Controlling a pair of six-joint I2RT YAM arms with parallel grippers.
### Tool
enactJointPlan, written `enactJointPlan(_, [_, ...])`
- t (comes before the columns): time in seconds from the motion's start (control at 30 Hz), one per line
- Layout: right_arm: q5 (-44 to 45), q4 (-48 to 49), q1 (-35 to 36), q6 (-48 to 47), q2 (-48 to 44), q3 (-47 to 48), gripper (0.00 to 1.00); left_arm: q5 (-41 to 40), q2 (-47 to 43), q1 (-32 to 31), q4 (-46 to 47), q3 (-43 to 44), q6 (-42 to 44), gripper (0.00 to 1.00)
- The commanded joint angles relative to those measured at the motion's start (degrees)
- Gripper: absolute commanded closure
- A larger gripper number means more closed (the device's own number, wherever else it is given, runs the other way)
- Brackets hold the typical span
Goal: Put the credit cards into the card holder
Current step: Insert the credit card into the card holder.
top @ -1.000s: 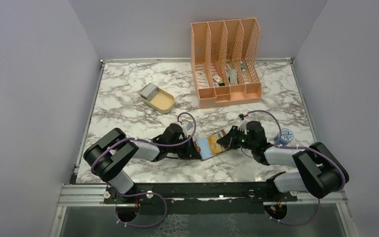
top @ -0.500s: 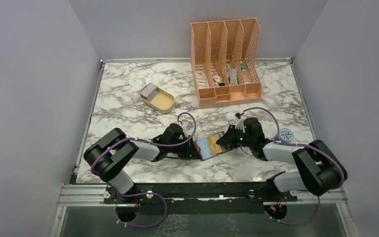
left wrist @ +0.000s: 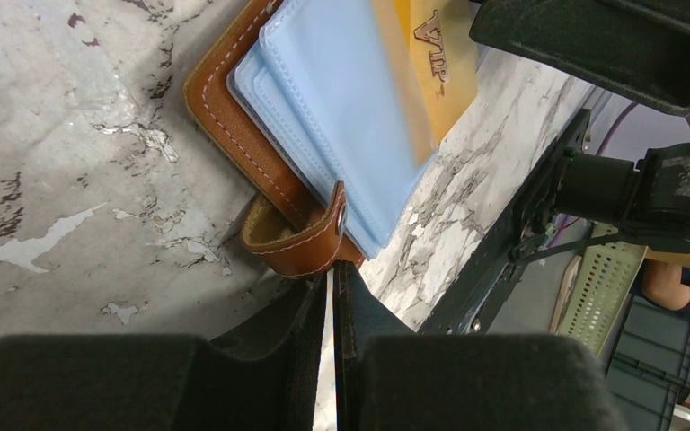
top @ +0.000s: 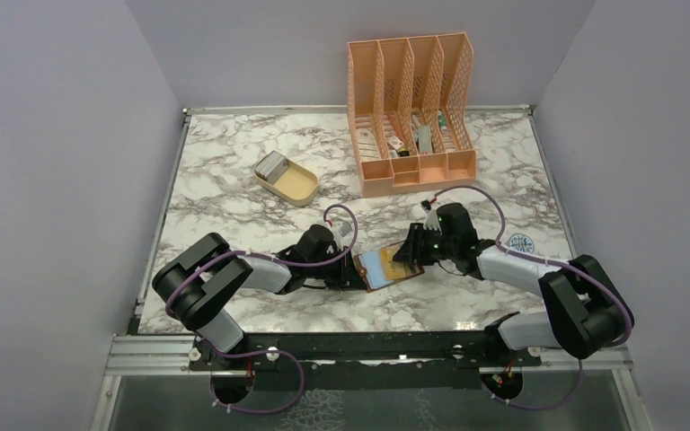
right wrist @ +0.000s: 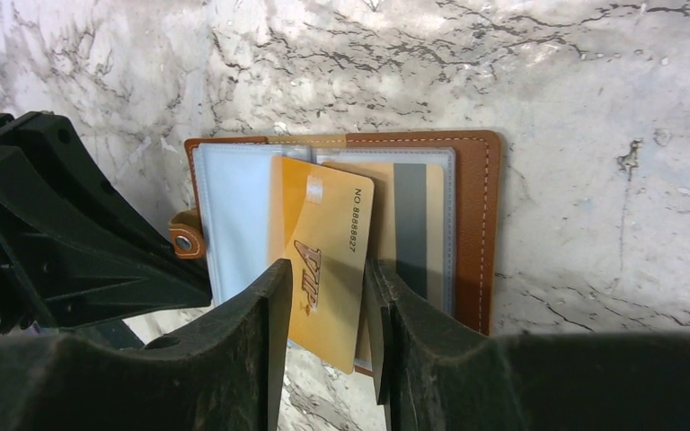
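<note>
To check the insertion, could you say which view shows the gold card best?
Right wrist: the gold card shows nearly whole, print readable. Left wrist catches only one corner; the top view, a small orange patch.

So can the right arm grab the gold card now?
Probably yes. The right gripper is open over the gold card, one finger each side, and the card's near end sticks out of the wallet uncovered.

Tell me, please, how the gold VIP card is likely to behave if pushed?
The gold card looks thin, flat and glossy, so probably stiff, light and slippery. It lies skewed across the open card holder, so a push may pivot it rather than slide it straight.
</note>
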Motion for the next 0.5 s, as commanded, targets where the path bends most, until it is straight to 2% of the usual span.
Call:
enactJointPlan(0.0, [3.32,-6.52,0.34,-2.69,-1.01,1.90,0.63,-4.95,0.82,-0.33,-5.35,-0.08,1.87,0.87])
enactJointPlan(0.13, [2.93,-6.85,0.67,-2.54,-0.50,2.39,0.59,-5.04,1.05,-0.34,-5.36,0.06,1.89,0.87])
enactJointPlan(0.47, [-2.52,-1.04,2.23,-1.53,1.59,1.95,0.59,-5.03,1.66,-0.33,-5.67,1.38,2.41,0.88])
